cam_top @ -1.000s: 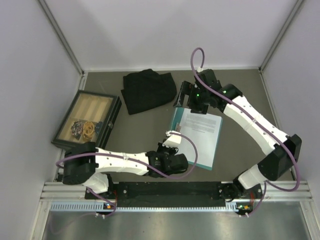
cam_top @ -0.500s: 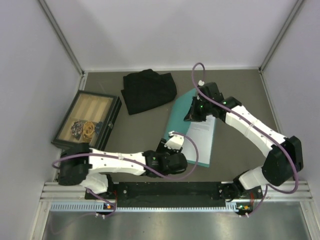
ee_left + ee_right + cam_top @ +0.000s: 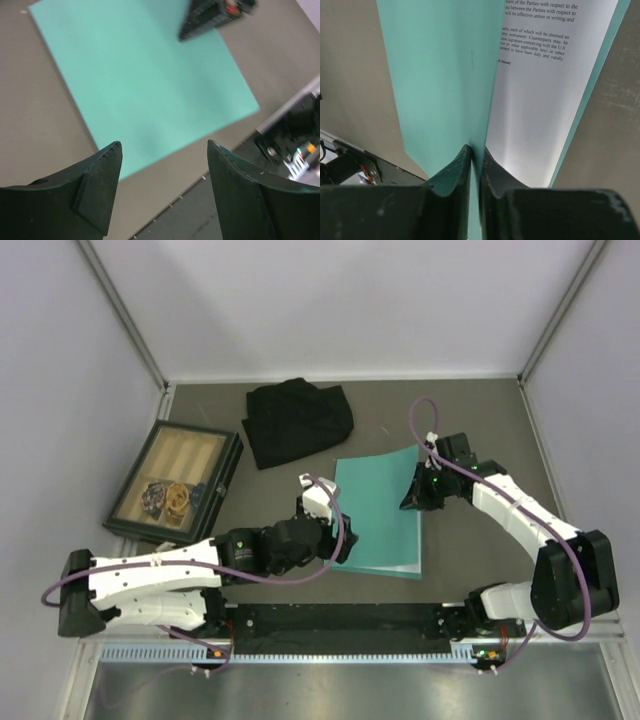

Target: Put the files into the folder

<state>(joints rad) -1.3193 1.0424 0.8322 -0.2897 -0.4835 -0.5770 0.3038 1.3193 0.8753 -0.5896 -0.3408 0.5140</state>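
Files (image 3: 545, 85) mostly hidden beneath folder (image 3: 440, 75) cover; top edge cropped.

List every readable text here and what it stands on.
On the paper sheet in the folder, left part covered:
"of the Parties with respect to the"
"will be effective unless in writing and"
"each of which will be deemed an"
"Counterparts may be"
Rest too small; none elsewhere.

Folder in the middle, files inside
The folder (image 3: 380, 520) lies right of the tray (image 3: 222, 485) and in front of the cloth (image 3: 298, 422); the files (image 3: 540, 90) lie in it, under its cover
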